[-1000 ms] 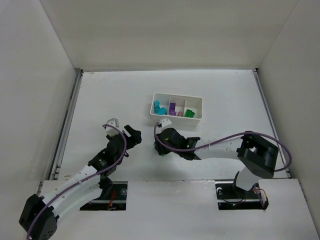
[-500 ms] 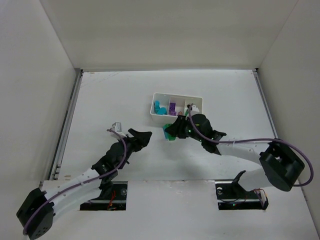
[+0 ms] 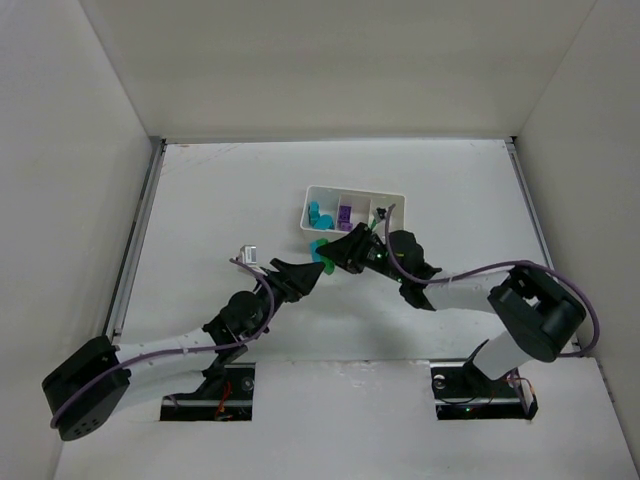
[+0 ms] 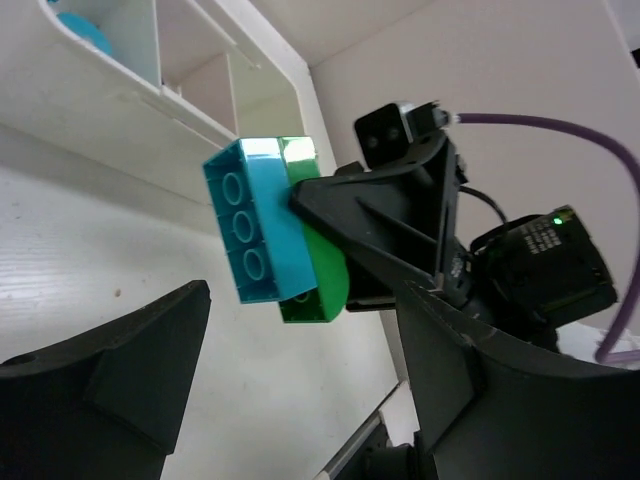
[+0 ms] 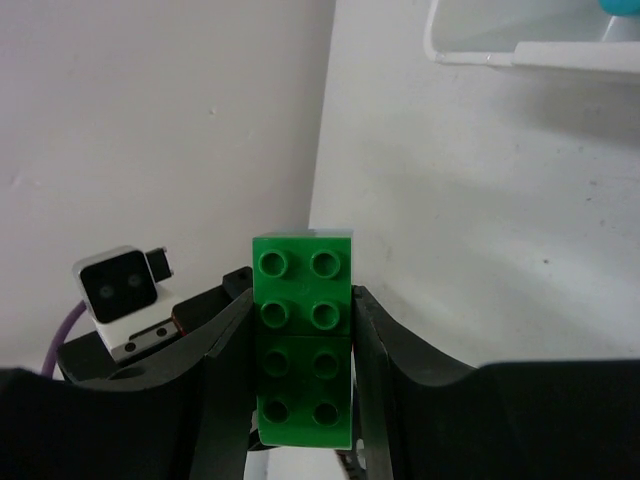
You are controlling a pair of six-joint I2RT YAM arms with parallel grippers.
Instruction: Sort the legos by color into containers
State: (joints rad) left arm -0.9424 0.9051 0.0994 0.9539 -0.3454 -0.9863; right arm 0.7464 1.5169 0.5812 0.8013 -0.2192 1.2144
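Note:
My right gripper [image 5: 303, 300] is shut on a green lego [image 5: 303, 330], its fingers pressing the two long sides. A cyan lego [image 4: 255, 225] is stuck to that green lego [image 4: 318, 270]; both hang above the table just in front of the white tray [image 3: 355, 188]. Seen from above, the cyan lego [image 3: 318, 247] sits at the tip of the right gripper [image 3: 335, 255]. My left gripper [image 4: 305, 335] is open, its fingers [image 4: 150, 350] spread wide close to the pair and touching neither. The tray's containers hold cyan legos [image 3: 318, 215] and purple legos [image 3: 345, 214].
The tray's near wall [image 4: 250, 60] lies close behind the held pair. The left arm's wrist camera [image 5: 120, 290] faces the right gripper at short range. White enclosure walls [image 3: 80, 150] surround the table on three sides.
The right arm has carried the joined legos up from the table in front of the tray. The left arm has moved up and right until its open gripper is close to them.

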